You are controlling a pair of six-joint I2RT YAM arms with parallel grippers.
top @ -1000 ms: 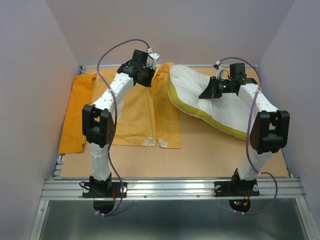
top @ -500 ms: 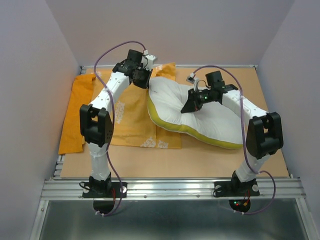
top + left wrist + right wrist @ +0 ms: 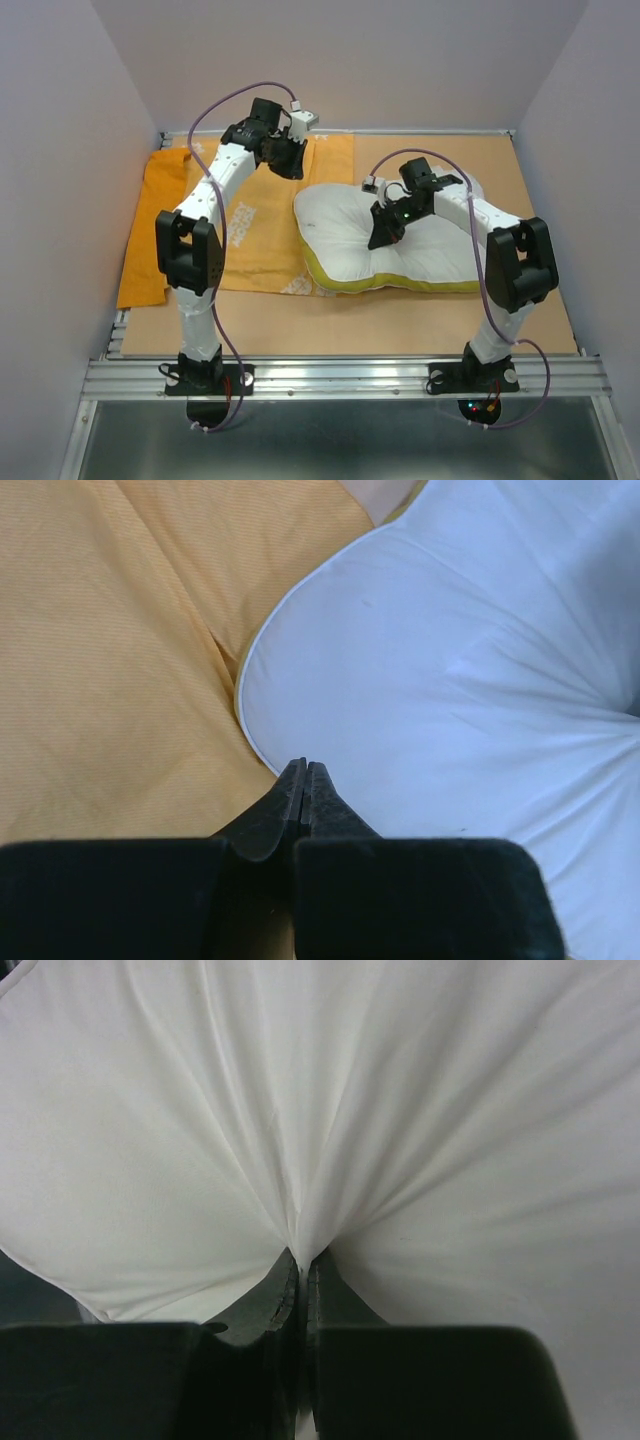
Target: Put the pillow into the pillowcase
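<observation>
The pillow (image 3: pixel 335 225) lies on the bench (image 3: pixel 400 320), its left edge overlapping the pillowcase (image 3: pixel 255 235). The right fingers (image 3: pixel 283 1295) are clenched on a gathered pinch of fabric at the pillow's middle. Past its far-left corner, the left fingers (image 3: pixel 289 798) are pressed together, empty, above the pillowcase.

Tan table (image 3: pixel 400 320). Orange pillowcase (image 3: pixel 270 225) lies flat on left-rear part. White pillow (image 3: pixel 340 235), yellow-edged, lies centre-right, its left end overlapping the pillowcase's right side.
</observation>
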